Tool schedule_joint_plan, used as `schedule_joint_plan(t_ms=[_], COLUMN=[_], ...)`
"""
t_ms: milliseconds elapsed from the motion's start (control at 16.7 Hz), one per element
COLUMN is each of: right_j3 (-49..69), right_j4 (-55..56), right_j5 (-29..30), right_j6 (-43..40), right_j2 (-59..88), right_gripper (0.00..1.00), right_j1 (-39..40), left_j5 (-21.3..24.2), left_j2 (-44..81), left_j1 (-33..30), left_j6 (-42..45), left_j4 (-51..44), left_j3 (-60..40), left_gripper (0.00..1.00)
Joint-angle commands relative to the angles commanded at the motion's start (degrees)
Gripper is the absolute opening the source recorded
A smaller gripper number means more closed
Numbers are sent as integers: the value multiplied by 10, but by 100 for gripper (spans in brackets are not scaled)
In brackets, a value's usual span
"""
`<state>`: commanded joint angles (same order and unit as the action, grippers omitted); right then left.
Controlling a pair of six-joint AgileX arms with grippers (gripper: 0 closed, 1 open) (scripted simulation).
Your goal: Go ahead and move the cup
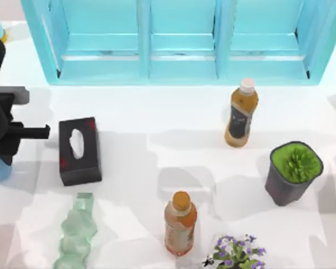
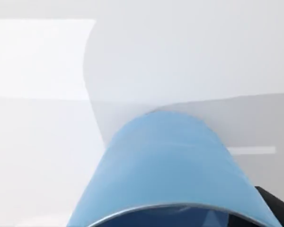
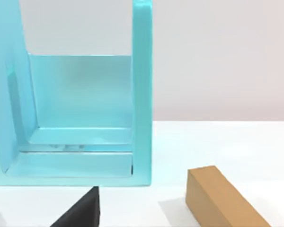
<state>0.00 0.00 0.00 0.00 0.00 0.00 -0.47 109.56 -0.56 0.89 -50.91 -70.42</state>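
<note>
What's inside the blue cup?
In the left wrist view the cup shows a sliver of dark blue inner wall below its rim and, at the right, what looks like a black gripper finger. Its bottom is out of frame. From above, the left arm covers all but the cup's edge.

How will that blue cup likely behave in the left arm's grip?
The cup looks like smooth, thin plastic, so it is probably light and may be slippery. Its walls taper, so it could slide between the fingers. It is open and apparently empty, so a hard squeeze might flex it.
</note>
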Motion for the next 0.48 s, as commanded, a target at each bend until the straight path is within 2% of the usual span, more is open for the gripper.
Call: schedule_joint_plan(t_ms=[480], right_j3=[0], right_j4=[0], right_j5=[0], right_j6=[0], right_j2=[0], right_gripper=[100], right_j1=[0], left_j5=[0], left_j2=[0], left_j1=[0], left_j6=[0], left_j4=[0], left_j3=[0], left_gripper=[75])
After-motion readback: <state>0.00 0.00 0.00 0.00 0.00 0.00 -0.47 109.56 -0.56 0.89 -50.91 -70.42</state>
